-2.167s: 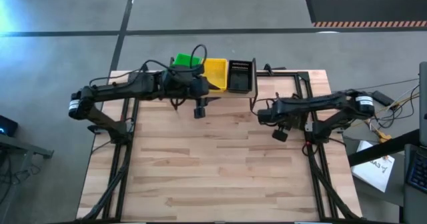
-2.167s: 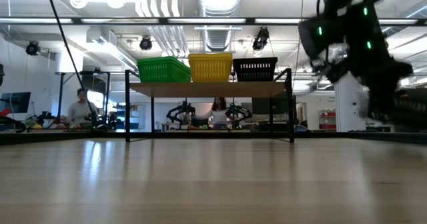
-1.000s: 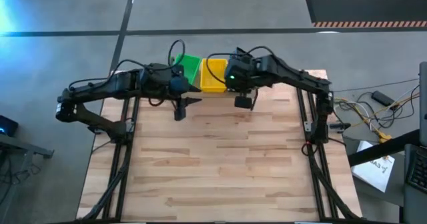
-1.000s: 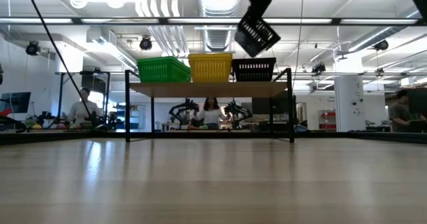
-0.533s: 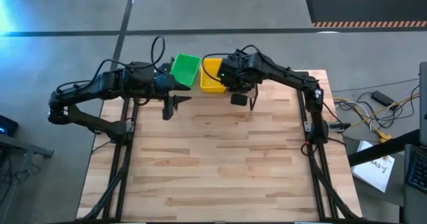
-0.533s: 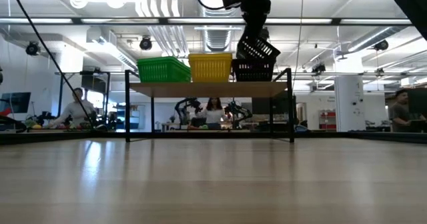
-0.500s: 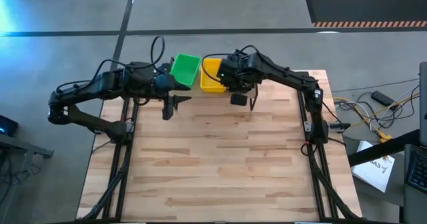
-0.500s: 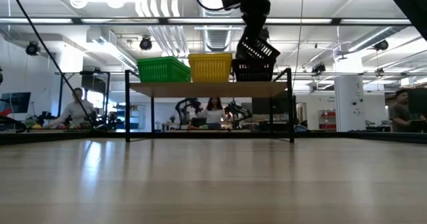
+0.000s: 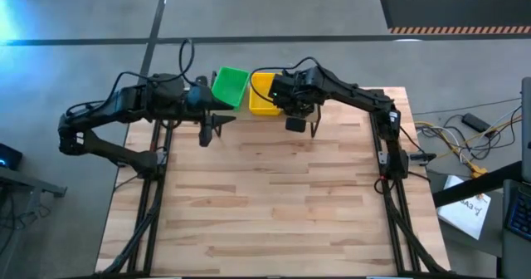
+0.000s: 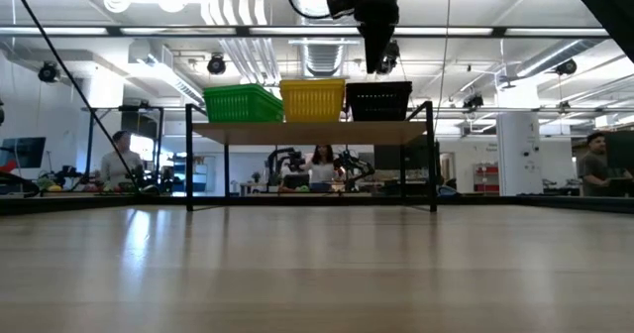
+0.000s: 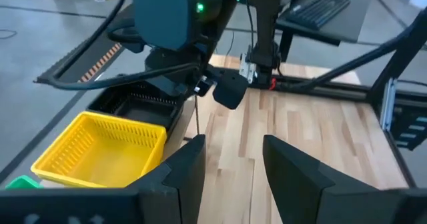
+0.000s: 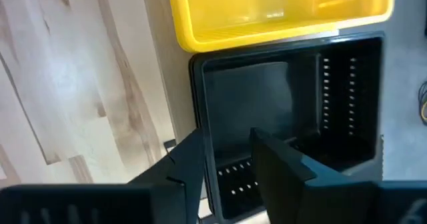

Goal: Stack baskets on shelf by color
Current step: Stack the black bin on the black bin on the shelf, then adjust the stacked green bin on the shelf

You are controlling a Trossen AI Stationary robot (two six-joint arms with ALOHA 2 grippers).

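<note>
On the shelf [image 10: 312, 132] at the table's far edge stand green baskets [image 10: 243, 103], yellow baskets [image 10: 313, 100] and black baskets [image 10: 378, 100] side by side, each resting on its bottom. My right gripper [image 12: 227, 154] hangs open just above the black basket [image 12: 287, 111], fingers pointing down over its wall on the table's near side; in the low view a small gap shows between the right gripper [image 10: 378, 63] and the rim. My left gripper [image 11: 230, 164] is open and holds nothing, to the left of the shelf near the left gripper's spot [image 9: 207, 128].
The shelf's black legs [image 10: 188, 160] stand on the wood-slat tabletop [image 9: 274, 204], which spreads bare toward the near edge. Cables loop above both arms. People and workbenches show in the room behind the table.
My right gripper has come down toward the shelf with a tilted black basket and has let go of it; that basket now sits level in the black stack. My left gripper has drawn back toward the table's left edge.
</note>
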